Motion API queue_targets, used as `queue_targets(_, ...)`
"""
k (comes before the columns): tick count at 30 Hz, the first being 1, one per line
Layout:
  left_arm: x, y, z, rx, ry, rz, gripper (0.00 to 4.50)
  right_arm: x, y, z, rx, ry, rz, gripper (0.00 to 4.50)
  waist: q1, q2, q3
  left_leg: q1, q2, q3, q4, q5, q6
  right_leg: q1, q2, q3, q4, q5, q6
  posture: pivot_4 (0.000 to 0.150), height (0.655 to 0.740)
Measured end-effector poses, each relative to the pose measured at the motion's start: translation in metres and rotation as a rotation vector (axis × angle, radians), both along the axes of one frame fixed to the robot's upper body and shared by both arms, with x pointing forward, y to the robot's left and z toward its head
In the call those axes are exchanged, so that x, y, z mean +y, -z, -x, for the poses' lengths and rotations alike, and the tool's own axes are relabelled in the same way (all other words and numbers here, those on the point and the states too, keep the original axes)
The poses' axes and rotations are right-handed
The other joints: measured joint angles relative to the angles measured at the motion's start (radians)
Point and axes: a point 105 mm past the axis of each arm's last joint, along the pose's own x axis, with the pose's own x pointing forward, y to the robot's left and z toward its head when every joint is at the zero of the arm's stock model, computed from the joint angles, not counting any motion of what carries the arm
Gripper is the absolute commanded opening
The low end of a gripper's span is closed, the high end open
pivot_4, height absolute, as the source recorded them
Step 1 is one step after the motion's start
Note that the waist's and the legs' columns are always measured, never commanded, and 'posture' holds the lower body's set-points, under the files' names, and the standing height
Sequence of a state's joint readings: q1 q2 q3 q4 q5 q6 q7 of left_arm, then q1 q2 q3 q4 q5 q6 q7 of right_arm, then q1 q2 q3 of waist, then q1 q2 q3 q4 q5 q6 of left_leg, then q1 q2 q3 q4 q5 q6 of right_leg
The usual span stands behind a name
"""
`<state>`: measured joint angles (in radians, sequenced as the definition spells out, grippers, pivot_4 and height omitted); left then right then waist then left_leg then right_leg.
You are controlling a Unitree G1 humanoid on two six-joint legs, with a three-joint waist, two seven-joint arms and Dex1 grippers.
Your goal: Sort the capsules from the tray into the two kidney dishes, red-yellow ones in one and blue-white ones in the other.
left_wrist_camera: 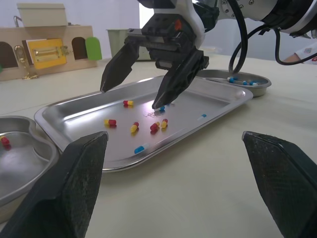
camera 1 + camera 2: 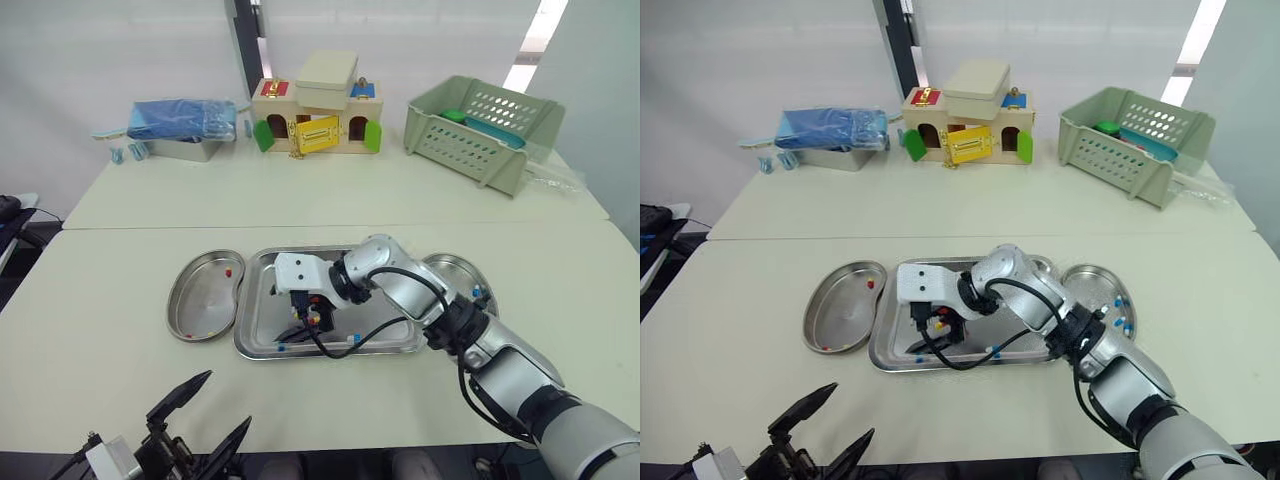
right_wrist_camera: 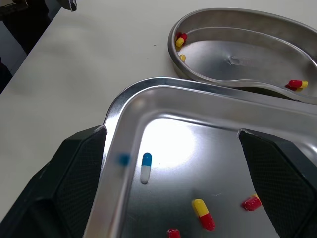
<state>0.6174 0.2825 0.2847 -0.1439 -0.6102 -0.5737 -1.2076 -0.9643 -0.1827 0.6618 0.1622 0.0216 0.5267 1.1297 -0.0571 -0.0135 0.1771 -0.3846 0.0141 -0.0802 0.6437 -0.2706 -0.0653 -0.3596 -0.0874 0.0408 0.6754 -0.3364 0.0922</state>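
Right gripper (image 1: 130, 98), frame centre, fingers spread, empty, over the shallow rectangular steel tray (image 1: 79, 116); straddle one red-yellow capsule (image 1: 128, 103) squarely before closing.

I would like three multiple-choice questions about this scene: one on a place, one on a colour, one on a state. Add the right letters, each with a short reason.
1. Where is the right gripper?
A. over the tray
B. over the left dish
C. clear of both

2. What colour are the capsules in the left dish?
A. blue-white
B. red-yellow
C. green

3. How do the right gripper's fingers stand?
A. shut on a capsule
B. shut on the tray's rim
C. open

Answers:
1 A: it hangs over the tray, fingers pointing down.
2 B: the capsules seen in that dish are red-yellow.
3 C: the left wrist view shows the two fingers spread, with a wide gap between them.
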Motion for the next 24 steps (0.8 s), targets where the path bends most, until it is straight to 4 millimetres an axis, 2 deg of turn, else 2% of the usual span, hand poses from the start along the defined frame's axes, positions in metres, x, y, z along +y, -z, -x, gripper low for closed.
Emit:
queue_targets(2,-0.002,0.000,0.000,-0.002,0.005,0.001,4.50,0.002,0.002,0.002,0.003,-0.012,0.008,3.84,0.000,0.000,0.000,0.000,0.000,0.000,0.000,0.000,0.000,0.000,0.000,0.000,0.001,0.000,0.000,0.150,0.7400)
queue_targets(5,-0.003,0.001,0.000,-0.002,0.003,0.002,4.50,0.005,0.007,0.004,0.014,-0.018,0.024,2.85,-0.001,0.000,0.000,0.000,0.000,0.000,0.000,0.000,0.000,0.000,0.000,0.000,0.001,0.000,0.000,0.150,0.7400)
queue_targets(11,-0.004,0.002,-0.001,-0.001,-0.009,0.000,4.50,0.003,0.023,-0.001,0.021,-0.006,0.087,2.85,-0.001,0.000,0.000,0.000,0.000,0.000,0.000,0.000,0.000,-0.001,0.000,0.000,0.001,0.000,0.000,0.150,0.7400)
queue_targets(24,-0.004,0.003,0.000,0.000,-0.032,0.004,4.50,0.006,0.042,-0.007,-0.025,-0.024,0.143,2.85,-0.001,0.000,0.000,0.000,0.000,0.000,0.000,0.000,0.000,-0.001,0.000,0.000,0.002,0.000,0.000,0.150,0.7400)
